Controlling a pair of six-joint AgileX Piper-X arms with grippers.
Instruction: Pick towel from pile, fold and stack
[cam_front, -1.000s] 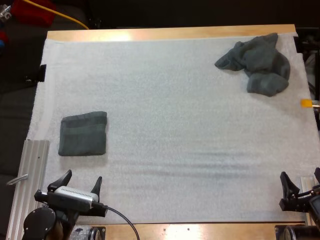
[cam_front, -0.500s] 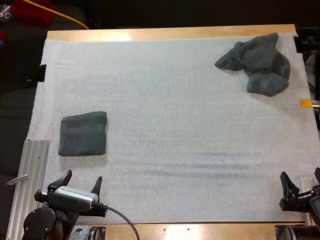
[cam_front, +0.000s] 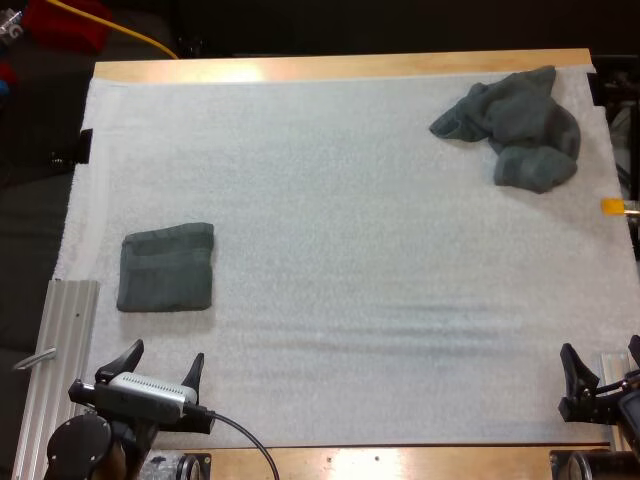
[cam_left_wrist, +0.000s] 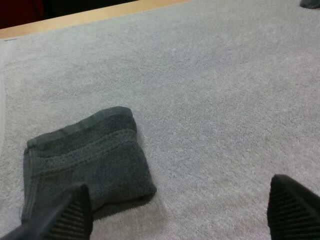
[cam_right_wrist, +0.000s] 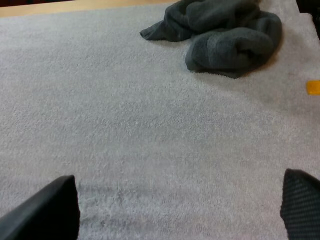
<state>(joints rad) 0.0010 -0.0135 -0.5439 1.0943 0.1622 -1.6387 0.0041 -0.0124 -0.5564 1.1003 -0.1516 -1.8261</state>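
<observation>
Two released claws, left claw (cam_front: 165, 355) and right claw (cam_front: 603, 355), hang at the surface's (cam_front: 340, 270) near edge. Crumpled dark grey-green towel (cam_front: 515, 125), far right corner: probably soft, light; pinch a raised fold.

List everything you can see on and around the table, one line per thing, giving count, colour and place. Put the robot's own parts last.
folded towel: one, dark grey-green, flat on the mat's near left part, just ahead of the left gripper.
crumpled towel heap: one heap, dark grey-green, at the mat's far right corner; how many towels it holds is unclear.
white mat: one, white, covering most of the table.
wooden table: one, light wood, bare along the far and near edges.
metal rail: one, silver, beside the mat's near left edge.
left gripper: one, black fingers, open, at the near left edge.
right gripper: one, black fingers, open, at the near right edge.
</observation>
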